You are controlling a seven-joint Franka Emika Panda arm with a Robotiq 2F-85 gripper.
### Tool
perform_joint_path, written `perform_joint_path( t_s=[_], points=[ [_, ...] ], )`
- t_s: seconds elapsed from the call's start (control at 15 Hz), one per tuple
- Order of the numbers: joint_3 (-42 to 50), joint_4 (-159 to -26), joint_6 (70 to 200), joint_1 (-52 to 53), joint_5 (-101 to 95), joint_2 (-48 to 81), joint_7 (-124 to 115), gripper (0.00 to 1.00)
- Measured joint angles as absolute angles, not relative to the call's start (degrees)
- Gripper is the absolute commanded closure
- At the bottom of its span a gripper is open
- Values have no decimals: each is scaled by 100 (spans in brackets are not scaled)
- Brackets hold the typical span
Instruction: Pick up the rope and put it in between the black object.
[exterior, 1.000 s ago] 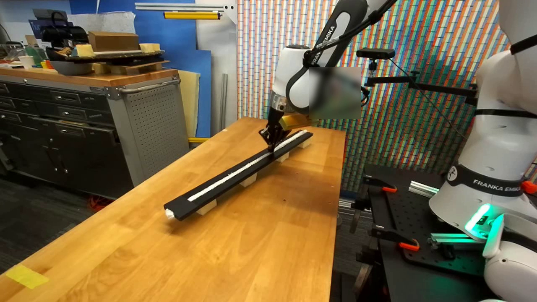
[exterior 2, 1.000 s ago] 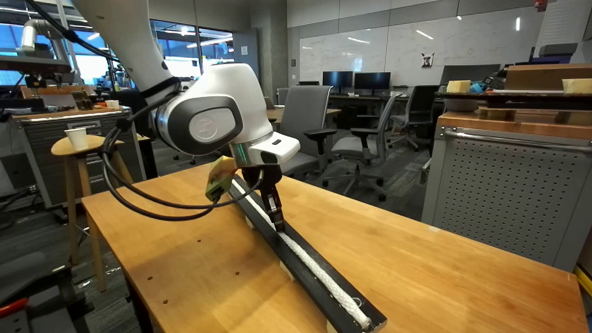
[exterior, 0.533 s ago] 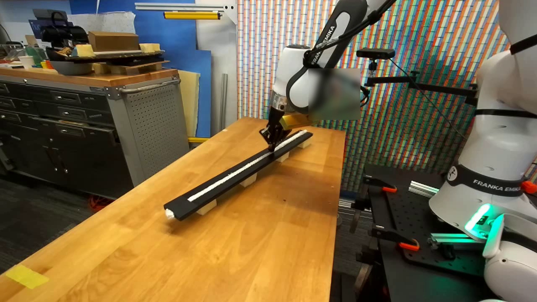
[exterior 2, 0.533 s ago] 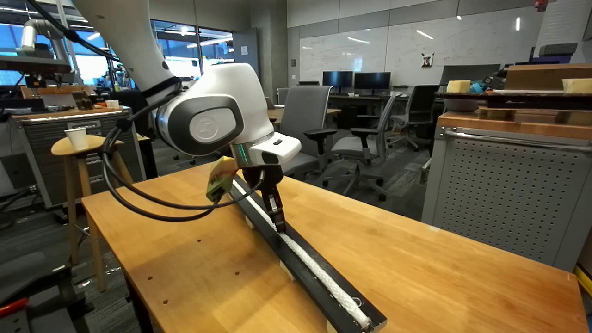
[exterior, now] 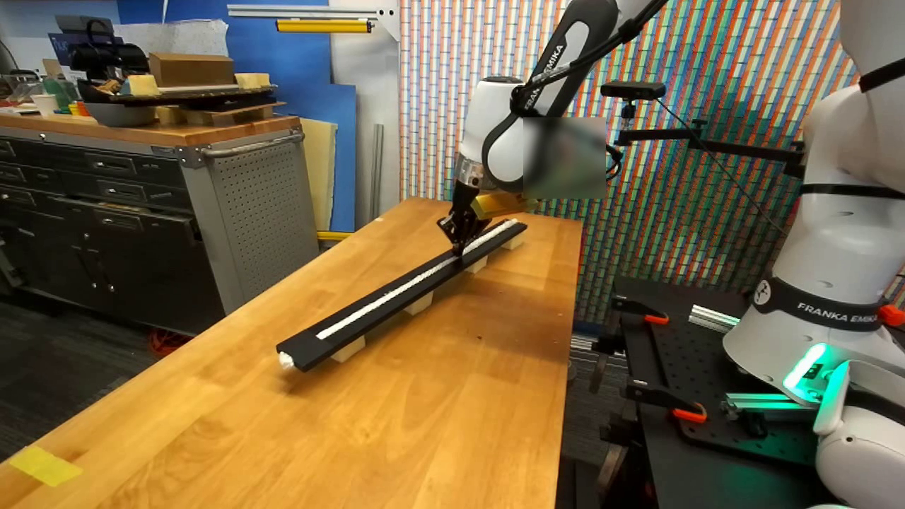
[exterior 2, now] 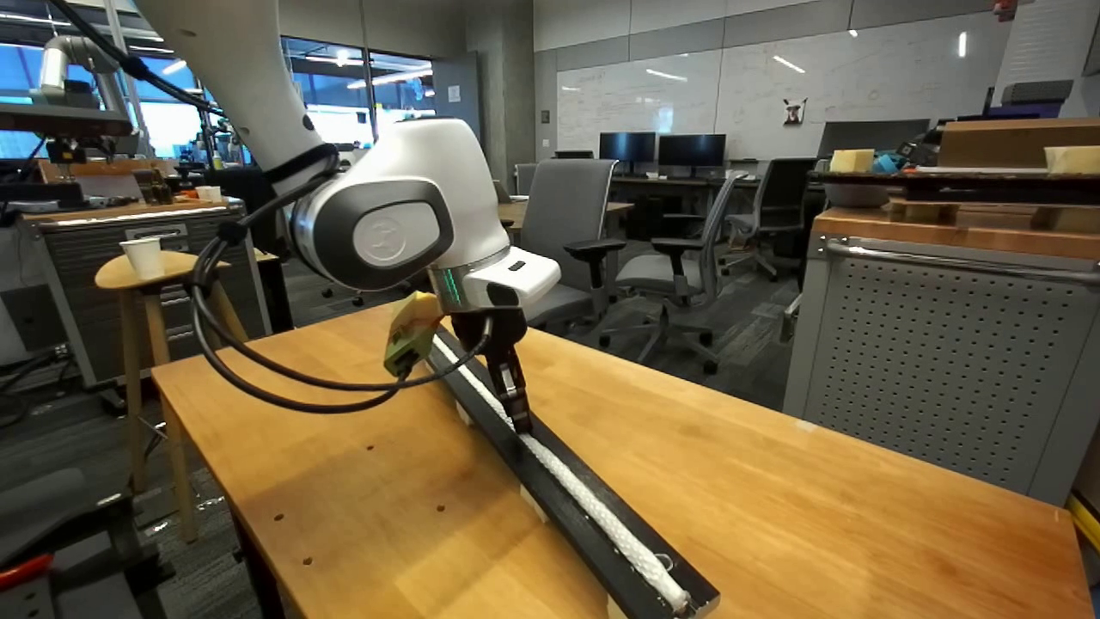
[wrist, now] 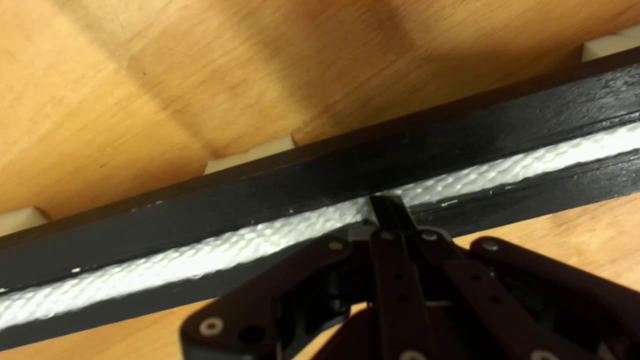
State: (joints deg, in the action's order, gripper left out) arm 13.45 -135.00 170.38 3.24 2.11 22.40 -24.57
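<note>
White rope (braided) in grooved black bar, claw at the rope, tips together

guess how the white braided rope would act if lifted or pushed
The white braided rope would probably sag when lifted, its weave looking soft and pliable. Lying in the long black grooved bar, it seems unlikely to roll sideways.

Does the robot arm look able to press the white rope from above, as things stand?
Probably yes: the shut gripper is right at the white rope, which lies uncovered there in the black bar.
</note>
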Motion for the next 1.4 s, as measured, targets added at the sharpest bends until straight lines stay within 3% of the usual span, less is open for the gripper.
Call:
perform_joint_path(
  t_s=[1.4],
  points=[
    [1676, -13426, 17042, 324, 263, 2324, -2504, 100]
  ],
)
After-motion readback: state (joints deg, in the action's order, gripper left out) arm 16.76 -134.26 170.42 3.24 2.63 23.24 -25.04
